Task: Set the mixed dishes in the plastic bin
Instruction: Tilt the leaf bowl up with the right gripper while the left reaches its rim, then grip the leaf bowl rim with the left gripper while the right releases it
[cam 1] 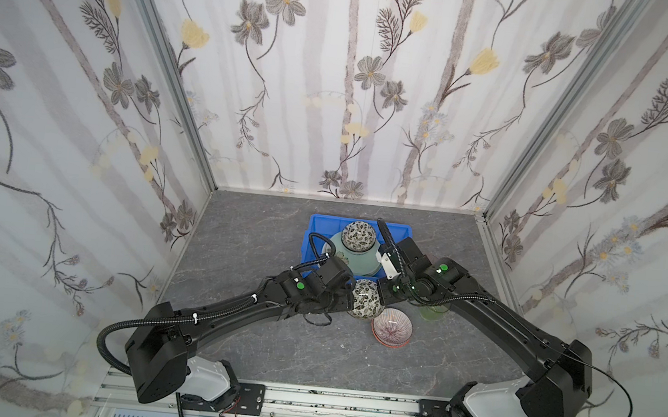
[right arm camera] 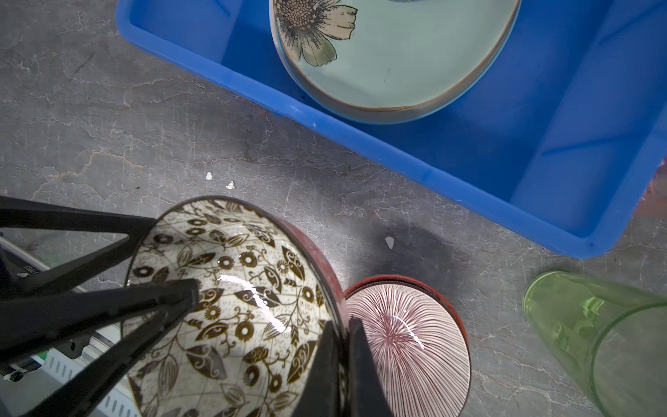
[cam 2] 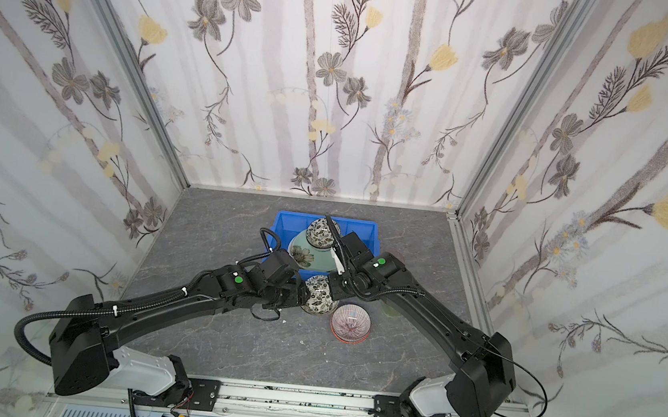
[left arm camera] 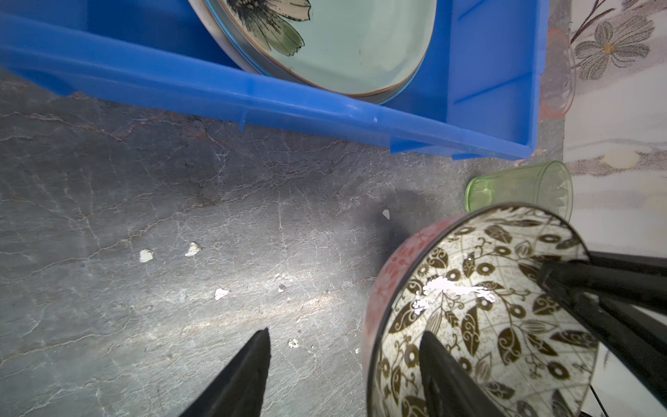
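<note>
Grey veined tabletop within flowered walls, black-and-white bowl (cam 1: 364, 300) hung between two claws just short of the blue bin (cam 1: 322, 222).

Right gripper (right arm camera: 343, 323) pinched tight on the bowl's rim, one finger inside and one outside, bearing it tilted and apparently clear of the surface. Left gripper (left arm camera: 346, 332) partly open, astride the opposite wall: one finger down in the patterned hollow, its mate out over bare stone, neither seen pressing. Bin straight ahead of both sets of fingertips, near wall lying crosswise to them, mint flowered plate (left arm camera: 361, 47) and a second patterned bowl (cam 1: 358, 235) inside. Striped bowl (right arm camera: 408, 343) just beside the right claw's outer finger, green tumbler (right arm camera: 595, 343) further off to that side. Likely hinge of the next move: forward and up over that near wall, both arms equally near, only the right having hold.
</note>
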Controlling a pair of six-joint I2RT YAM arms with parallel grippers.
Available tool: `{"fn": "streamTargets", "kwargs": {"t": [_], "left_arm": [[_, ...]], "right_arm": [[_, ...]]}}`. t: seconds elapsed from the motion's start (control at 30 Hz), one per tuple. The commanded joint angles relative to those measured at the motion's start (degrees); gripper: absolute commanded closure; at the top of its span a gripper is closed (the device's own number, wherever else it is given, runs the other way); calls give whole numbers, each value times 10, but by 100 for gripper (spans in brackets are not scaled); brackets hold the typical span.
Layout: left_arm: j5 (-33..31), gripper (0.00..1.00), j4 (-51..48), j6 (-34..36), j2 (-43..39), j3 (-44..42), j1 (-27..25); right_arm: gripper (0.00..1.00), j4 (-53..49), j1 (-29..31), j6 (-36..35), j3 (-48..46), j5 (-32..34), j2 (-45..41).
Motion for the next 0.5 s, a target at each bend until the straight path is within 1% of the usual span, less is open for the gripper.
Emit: {"fn": "streamTargets", "kwargs": {"t": [0.0,0.07,0.3,0.47], "left_arm": [[-8,36,11,0,5,5,0],[-8,40,12,1,7,4,1],[-9,62,13,0,3,-3,4],[-8,70,14,0,1,-5,6]], "right_arm": [[100,30,4,6,11,-10,4],[100,30,6,7,14,-11,20],[100,27,10,5,24,-8,33],[100,26,12,5,27,-8,37]]}}
